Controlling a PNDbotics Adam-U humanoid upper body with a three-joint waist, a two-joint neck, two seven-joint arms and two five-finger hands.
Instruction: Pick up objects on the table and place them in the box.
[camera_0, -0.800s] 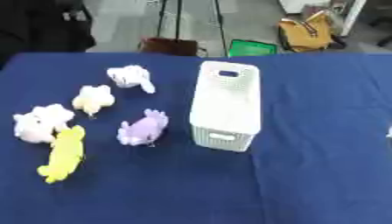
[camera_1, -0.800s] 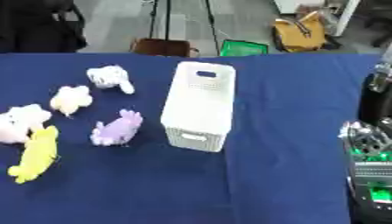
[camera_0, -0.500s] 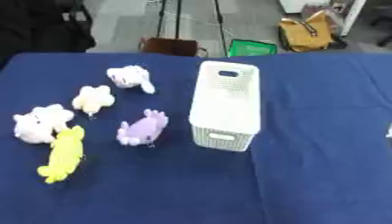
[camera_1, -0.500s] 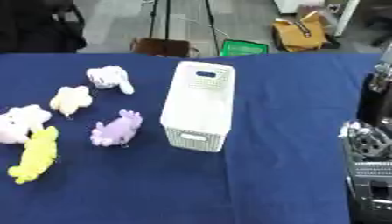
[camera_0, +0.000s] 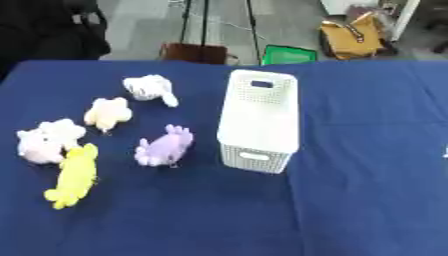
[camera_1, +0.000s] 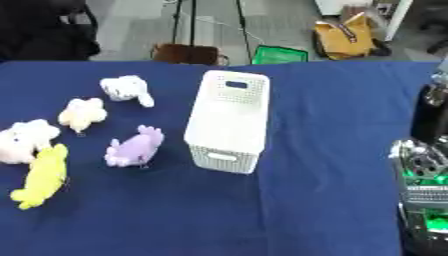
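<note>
A white perforated box (camera_0: 258, 121) with handle slots stands in the middle of the blue table (camera_0: 350, 200). Left of it lie several plush toys. A white one (camera_0: 149, 89) is farthest back and a cream one (camera_0: 108, 112) sits in front of it. A pink-white one (camera_0: 45, 141) is at the far left. A long yellow one (camera_0: 74, 175) lies nearest me, and a purple one (camera_0: 164, 146) lies closest to the box. My right hand (camera_1: 422, 162) shows only in the right eye view, at the right edge, well away from the toys and the box. My left hand is out of sight.
Beyond the table's far edge are a tripod's legs (camera_0: 203, 30), a brown bag (camera_0: 197, 53), a green item (camera_0: 289, 55) and a yellow bag (camera_0: 354, 35) on the floor. The table's far edge runs close behind the box.
</note>
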